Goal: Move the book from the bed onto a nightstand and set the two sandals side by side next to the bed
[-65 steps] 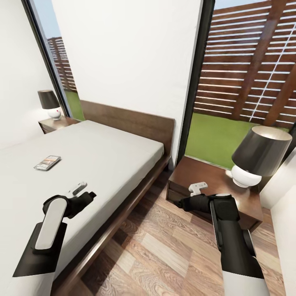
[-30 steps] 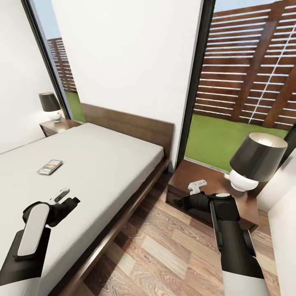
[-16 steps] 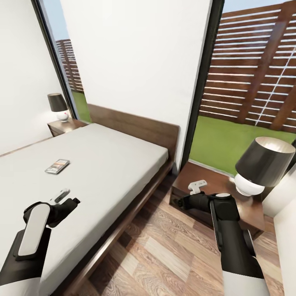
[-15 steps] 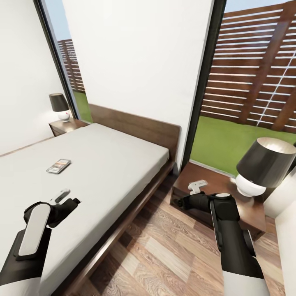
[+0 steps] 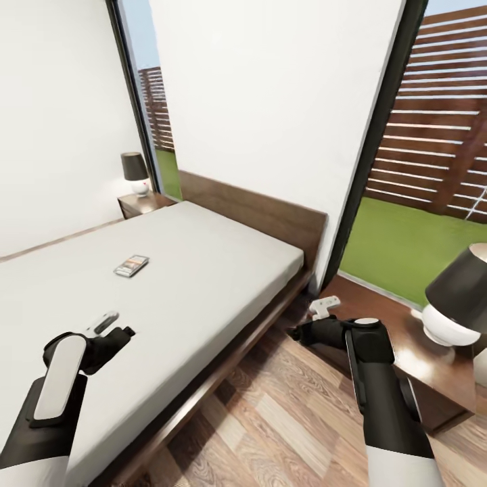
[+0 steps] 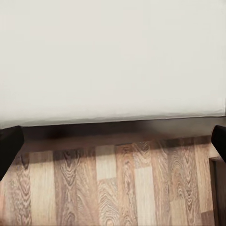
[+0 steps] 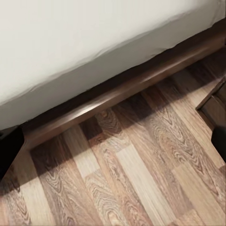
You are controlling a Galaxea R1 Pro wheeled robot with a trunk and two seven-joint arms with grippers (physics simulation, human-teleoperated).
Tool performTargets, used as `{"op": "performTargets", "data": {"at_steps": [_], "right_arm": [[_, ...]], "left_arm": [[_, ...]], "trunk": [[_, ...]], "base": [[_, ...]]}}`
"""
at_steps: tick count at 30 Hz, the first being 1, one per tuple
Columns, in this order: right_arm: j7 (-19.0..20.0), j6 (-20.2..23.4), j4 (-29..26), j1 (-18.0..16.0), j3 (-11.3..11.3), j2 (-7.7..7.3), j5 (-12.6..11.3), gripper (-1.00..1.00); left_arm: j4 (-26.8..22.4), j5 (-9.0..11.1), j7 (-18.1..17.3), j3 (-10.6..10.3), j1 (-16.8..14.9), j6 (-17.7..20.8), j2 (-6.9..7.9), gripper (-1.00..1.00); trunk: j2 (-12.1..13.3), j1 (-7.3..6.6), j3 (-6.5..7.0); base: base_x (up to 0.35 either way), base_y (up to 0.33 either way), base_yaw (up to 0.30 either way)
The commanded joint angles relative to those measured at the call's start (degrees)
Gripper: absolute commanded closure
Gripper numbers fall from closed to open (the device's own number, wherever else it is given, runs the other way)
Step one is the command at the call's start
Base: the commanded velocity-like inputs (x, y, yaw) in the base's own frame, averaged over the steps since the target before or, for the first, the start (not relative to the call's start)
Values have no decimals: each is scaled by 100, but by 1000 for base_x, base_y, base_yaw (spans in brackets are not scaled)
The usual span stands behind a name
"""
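The book (image 5: 131, 266) lies mid-mattress on the bed (image 5: 203, 270), well ahead of the left pincer (image 5: 108, 325), which like the right pincer (image 5: 323, 308) holds nothing, jaws spread wide in the wrist views, so it should roll closer before reaching.

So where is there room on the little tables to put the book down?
The near nightstand has bare wood between its lamp and the window side, by the right hand. The far nightstand looks mostly taken by its small lamp. The mattress around the book is wide and bare.
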Motion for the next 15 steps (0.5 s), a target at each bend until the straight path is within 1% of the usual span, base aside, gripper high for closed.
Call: {"op": "performTargets", "data": {"at_steps": [1,3,12,14,15], "right_arm": [[59,16,-7,-5,-10,5,52,-100],[59,16,-7,-5,-10,5,52,-100],[59,9,-7,-5,-9,5,52,-100],[59,8,-7,-5,-11,5,52,-100],[59,8,-7,-5,-11,5,52,-100]], "left_arm": [[-3,55,36,-1,-6,19,1,-100],[1,57,-38,-5,-7,24,-3,-100],[-19,20,-80,-13,-8,31,-54,-100],[-29,17,-85,-78,-8,36,-52,-100],[-29,17,-85,-78,-8,36,-52,-100]], "trunk": [[38,-22,12],[78,-44,30],[78,-44,30],[78,-44,30],[78,-44,30]], "base": [[0,0,276],[0,0,277],[1,0,278],[69,-3,279],[92,-6,279]]}}
